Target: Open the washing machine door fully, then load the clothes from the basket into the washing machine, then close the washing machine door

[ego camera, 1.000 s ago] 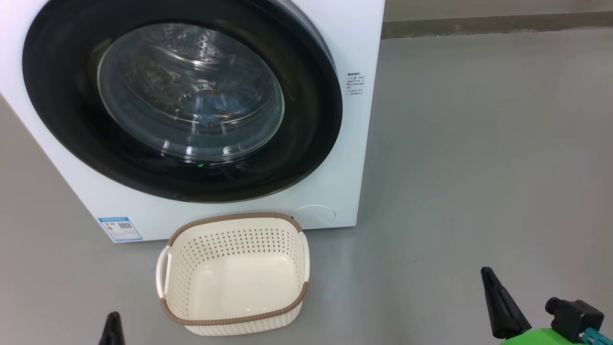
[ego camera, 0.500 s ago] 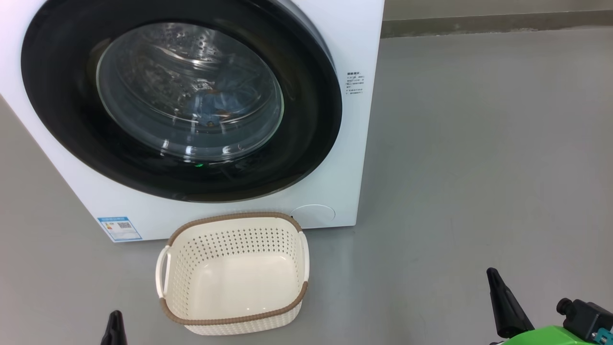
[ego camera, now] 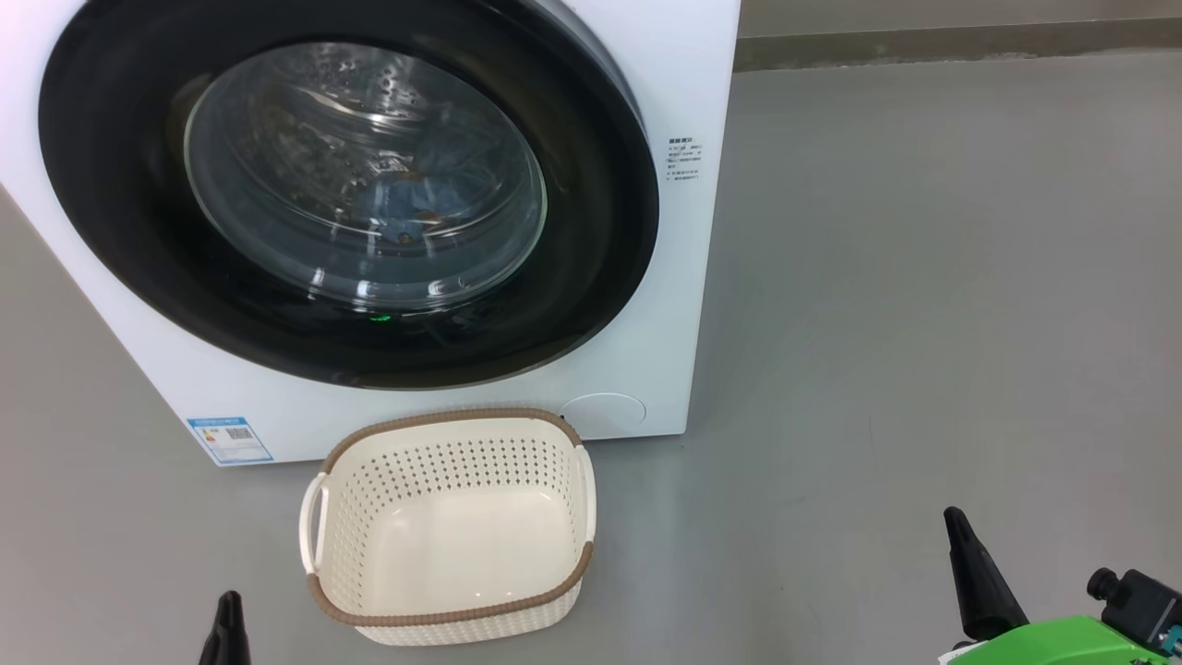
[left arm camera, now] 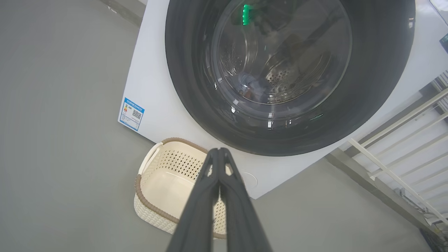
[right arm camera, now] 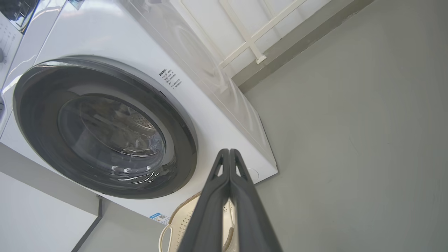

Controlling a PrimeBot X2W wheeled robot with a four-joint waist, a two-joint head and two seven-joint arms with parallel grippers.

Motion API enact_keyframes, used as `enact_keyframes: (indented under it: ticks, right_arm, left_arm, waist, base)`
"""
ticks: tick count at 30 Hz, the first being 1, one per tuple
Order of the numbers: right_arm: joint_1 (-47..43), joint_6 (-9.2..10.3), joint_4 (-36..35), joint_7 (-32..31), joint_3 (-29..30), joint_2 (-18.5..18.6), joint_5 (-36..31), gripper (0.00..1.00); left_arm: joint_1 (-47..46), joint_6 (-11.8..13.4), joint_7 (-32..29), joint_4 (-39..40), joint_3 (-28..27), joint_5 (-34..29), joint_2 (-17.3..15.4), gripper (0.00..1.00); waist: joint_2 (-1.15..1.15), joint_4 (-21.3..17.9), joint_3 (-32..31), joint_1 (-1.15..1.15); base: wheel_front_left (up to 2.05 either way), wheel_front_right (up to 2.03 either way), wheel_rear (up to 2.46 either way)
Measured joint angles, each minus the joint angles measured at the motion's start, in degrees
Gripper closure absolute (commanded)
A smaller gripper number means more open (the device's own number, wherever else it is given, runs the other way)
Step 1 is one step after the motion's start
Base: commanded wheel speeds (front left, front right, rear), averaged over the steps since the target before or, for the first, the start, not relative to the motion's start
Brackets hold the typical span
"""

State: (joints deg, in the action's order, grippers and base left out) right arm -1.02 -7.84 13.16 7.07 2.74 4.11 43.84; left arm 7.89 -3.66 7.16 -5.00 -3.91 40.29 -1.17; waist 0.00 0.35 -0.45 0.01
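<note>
Front-loading washing machine (ego camera: 683, 305) on a grey floor (ego camera: 923, 323), seen from above and in front. The washing machine door (ego camera: 600, 231), a glossy black ring around a bulging glass window (ego camera: 365, 175), lies flush against the white front, shut. Through the glass, low in the perforated steel drum, the clothes (ego camera: 406, 208) appear as a heap of light-blue fabric with orange-brown marks; the number of garments cannot be told through the reflections. A small green light (ego camera: 379, 320) glints on the lower part of the black ring. A blue label sticker (ego camera: 231, 441) sits at the lower left corner of the front, a small printed notice (ego camera: 685, 162) at the right edge beside the door, and a round cap (ego camera: 603, 414) at the lower right. The basket (ego camera: 443, 417), cream-white and perforated with a brown rim, stands on the floor just near of the machine, below the door and just left of the cap, its far rim close to the white front; its bare cream bottom is in plain sight. The left gripper (left arm camera: 218, 151) hangs near of the basket at the near left, well apart from it, with its two dark fingers pressed tip to tip and nothing between them. The right gripper (right arm camera: 229, 151) hangs over the floor at the near right, far from both basket and machine, beside a green housing (ego camera: 1062, 642); its fingers likewise meet at the tips and grasp nothing. A white railing (left arm camera: 395, 175) stands to the right of the machine in the left wrist view
</note>
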Motion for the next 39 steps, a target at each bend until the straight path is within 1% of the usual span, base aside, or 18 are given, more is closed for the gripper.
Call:
enact_keyframes:
  ticks: [11, 15, 39]
  right_arm:
    - [0.25, 0.00, 0.36, -1.99, 0.71, -0.21, 7.19, 1.00]
    - [0.30, 0.00, 0.44, -2.54, 0.99, -0.22, 9.02, 1.00]
    - [2.30, 0.01, 1.09, -6.52, 2.32, -0.54, 23.38, 1.00]
  left_arm:
    - [-1.48, -0.49, -1.87, -1.51, -0.02, 7.87, -0.16, 1.00]
    - [-2.09, -0.65, -2.44, -1.97, -0.02, 9.50, -0.18, 1.00]
    - [-5.04, -1.65, -6.25, -4.92, -0.14, 25.32, -0.30, 1.00]
  waist:
    - [0.00, -0.05, 0.09, 0.00]
    - [0.00, -0.07, 0.12, 0.00]
    - [0.00, -0.17, 0.31, 0.00]
  base:
    - [0.00, 0.00, 0.00]
    - [0.00, 0.00, 0.00]
    - [0.00, 0.00, 0.00]
